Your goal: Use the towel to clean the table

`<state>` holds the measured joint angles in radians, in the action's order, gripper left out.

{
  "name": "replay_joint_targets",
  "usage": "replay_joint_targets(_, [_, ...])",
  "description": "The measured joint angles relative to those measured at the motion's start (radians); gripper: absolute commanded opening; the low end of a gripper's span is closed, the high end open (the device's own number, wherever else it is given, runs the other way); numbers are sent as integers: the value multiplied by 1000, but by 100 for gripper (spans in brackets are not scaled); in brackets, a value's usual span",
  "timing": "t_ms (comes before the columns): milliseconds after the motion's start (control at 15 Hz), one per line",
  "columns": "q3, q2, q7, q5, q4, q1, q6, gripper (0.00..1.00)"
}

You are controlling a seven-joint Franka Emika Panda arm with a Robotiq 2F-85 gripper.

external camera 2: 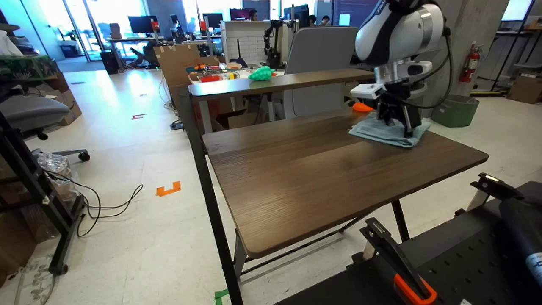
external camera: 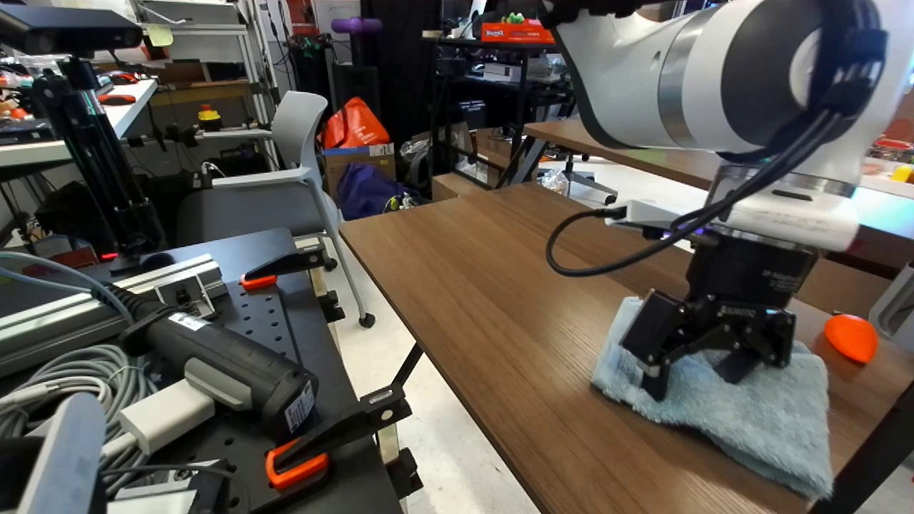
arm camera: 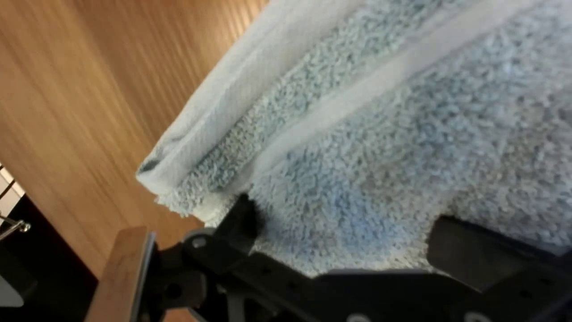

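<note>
Touching one towel on one table: one gripper (two fingers spread apart).

your arm is kinda bent over, wrist pointing down, and your gripper has its fingers spread apart.
</note>
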<state>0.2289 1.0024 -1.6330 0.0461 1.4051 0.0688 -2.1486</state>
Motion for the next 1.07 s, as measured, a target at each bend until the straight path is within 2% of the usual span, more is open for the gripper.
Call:
replay_joint_targets(333, [-79,17,115,-39,-39,-4,-94,100])
replay_joint_targets(533, [-90,38,223,-72,-69,9,-131,100])
replay_joint_targets(867, [-90,97,358,-132,-182,73,-123,100])
replay_joint_targets(1067, [-102,129,493,-134,-240,103,-111,100])
